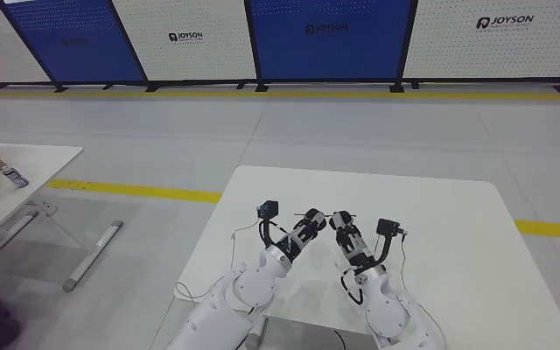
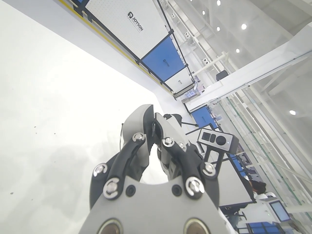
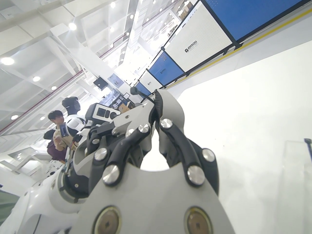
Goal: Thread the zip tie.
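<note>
Right claw pinches zip tie, head protruding.

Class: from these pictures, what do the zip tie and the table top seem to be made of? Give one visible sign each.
Zip tie: likely black plastic, matt; a thin strap with a blocky head.
Table: smooth white top, perhaps laminate or painted board; a faint sheen shows, material uncertain.

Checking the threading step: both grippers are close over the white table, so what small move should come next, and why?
Probably nudge the right gripper toward the left gripper, bringing the thin black plastic zip tie head-first to it. The tie juts from the right's shut fingertips, head free, nothing seemingly through it, over the white table.
</note>
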Robot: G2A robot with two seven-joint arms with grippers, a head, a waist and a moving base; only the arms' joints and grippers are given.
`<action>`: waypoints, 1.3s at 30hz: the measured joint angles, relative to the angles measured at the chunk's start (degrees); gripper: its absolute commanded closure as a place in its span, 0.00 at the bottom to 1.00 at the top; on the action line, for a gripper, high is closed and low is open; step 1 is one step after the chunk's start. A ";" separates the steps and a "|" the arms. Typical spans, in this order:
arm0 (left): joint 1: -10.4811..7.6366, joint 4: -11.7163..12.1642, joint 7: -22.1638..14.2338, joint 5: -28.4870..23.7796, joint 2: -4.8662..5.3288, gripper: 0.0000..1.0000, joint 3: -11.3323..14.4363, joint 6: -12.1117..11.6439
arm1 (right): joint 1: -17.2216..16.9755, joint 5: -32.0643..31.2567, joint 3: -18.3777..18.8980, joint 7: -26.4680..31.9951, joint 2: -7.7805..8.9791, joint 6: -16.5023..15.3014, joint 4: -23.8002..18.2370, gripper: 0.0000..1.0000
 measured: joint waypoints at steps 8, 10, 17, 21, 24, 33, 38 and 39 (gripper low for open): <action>0.24 -0.10 -0.03 0.69 -0.02 1.00 0.15 -0.20 | -0.11 -0.18 0.12 0.34 0.01 -0.12 -0.08 1.00; 0.27 -0.15 -0.15 1.01 -0.02 1.00 0.20 -0.26 | -0.07 -0.42 0.12 0.53 0.02 -0.11 -0.07 1.00; 0.50 -0.20 -0.02 1.40 -0.01 1.00 0.14 -0.50 | 0.15 -0.66 -0.15 1.45 -0.04 0.61 -0.01 1.00; 0.59 -0.12 0.27 1.57 -0.02 1.00 0.03 -0.47 | 0.20 -0.57 -0.17 1.40 -0.08 0.55 0.03 1.00; 0.62 -0.12 0.31 1.66 -0.04 0.55 0.02 -0.35 | 0.17 -0.65 -0.18 1.24 -0.10 0.49 0.06 1.00; 0.64 -0.17 0.66 1.91 -0.13 0.11 0.06 0.24 | 0.04 -0.67 -0.07 0.92 -0.15 0.89 0.07 1.00; 0.55 -0.22 0.78 1.79 -0.19 0.31 0.05 0.37 | 0.11 -0.45 0.13 0.64 -0.19 1.23 0.13 1.00; 0.58 -0.35 0.82 1.77 -0.19 0.39 -0.05 0.37 | 0.10 -0.41 0.24 0.47 -0.20 1.35 0.13 1.00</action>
